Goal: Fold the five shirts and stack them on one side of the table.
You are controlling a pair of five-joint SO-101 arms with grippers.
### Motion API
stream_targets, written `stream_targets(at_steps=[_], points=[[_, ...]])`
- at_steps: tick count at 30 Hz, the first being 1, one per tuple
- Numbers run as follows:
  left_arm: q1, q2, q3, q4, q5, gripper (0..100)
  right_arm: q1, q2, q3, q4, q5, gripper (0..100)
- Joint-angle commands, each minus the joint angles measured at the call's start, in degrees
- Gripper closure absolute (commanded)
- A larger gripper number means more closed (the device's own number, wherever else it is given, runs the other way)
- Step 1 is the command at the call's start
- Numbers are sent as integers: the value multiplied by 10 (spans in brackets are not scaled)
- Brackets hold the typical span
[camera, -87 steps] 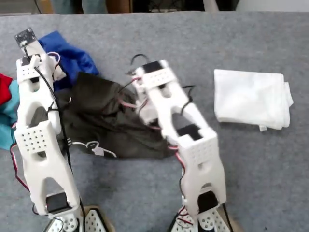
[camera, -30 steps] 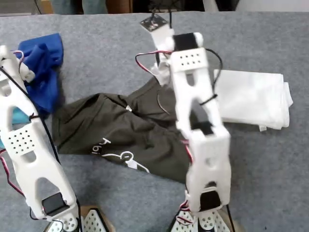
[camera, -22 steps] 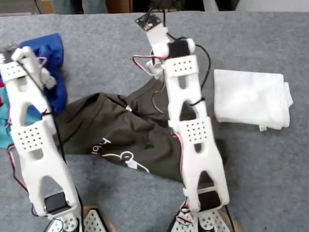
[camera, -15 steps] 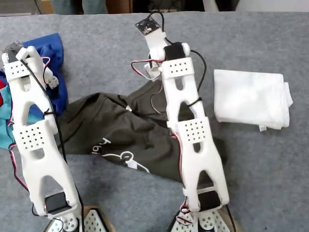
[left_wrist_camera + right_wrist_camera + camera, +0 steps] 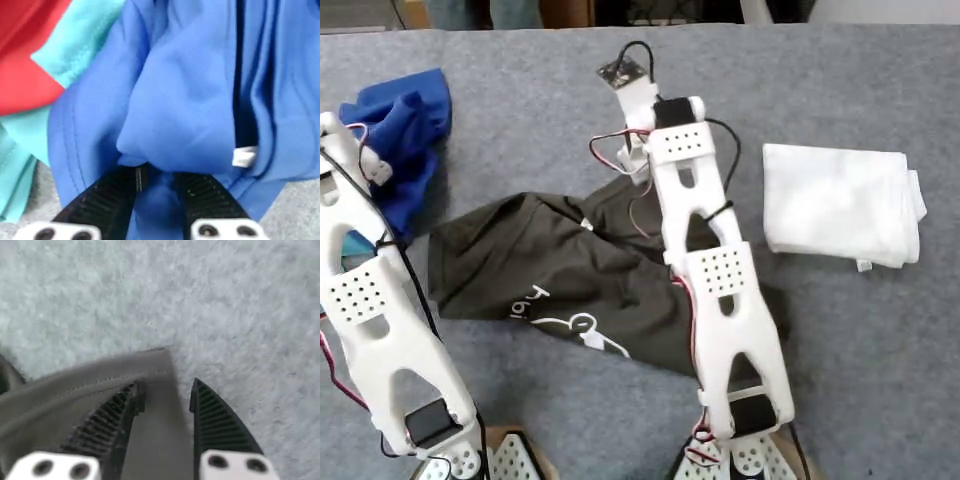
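At the far left, the left wrist view shows a red shirt (image 5: 25, 55) with a teal shirt (image 5: 80, 35) lying against it, both crumpled. A blue shirt (image 5: 200, 90) overlaps the teal one, bunched in thick folds with a small white tag (image 5: 245, 156) at one seam. The left claw (image 5: 157, 175) is narrow, its black ridged fingers (image 5: 100, 202) pinched on a fold of the blue shirt that bulges over their tips. From above, the blue shirt sits heaped at the far left corner of the grey bench (image 5: 520, 70), with the left arm beside it.

In the middle of the bench a dark olive shirt (image 5: 570, 280) lies spread and wrinkled, a white print (image 5: 565, 320) on its near part. The right arm stretches across it to its far edge. In the right wrist view the right claw (image 5: 167, 390) stands partly wide over a hemmed corner of that shirt. One finger (image 5: 120, 420) rests on the cloth and the other sits just past the hem, over bare bench. It grips nothing.

On the right, a white shirt (image 5: 840, 205) lies folded into a neat rectangle, near the dark olive shirt.
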Motion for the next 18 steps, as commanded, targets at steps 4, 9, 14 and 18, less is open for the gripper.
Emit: stream_targets(at_steps=[4, 9, 14, 18], points=[[33, -11, -4, 23, 7, 880, 0, -10, 7, -16, 9, 832], [33, -10, -3, 18, 6, 880, 0, 3, 3, -18, 12, 819], [35, 17, -10, 12, 6, 880, -7, 12, 1, -18, 33, 760], [35, 22, -10, 6, -9, 881, -8, 12, 1, -25, 33, 760]])
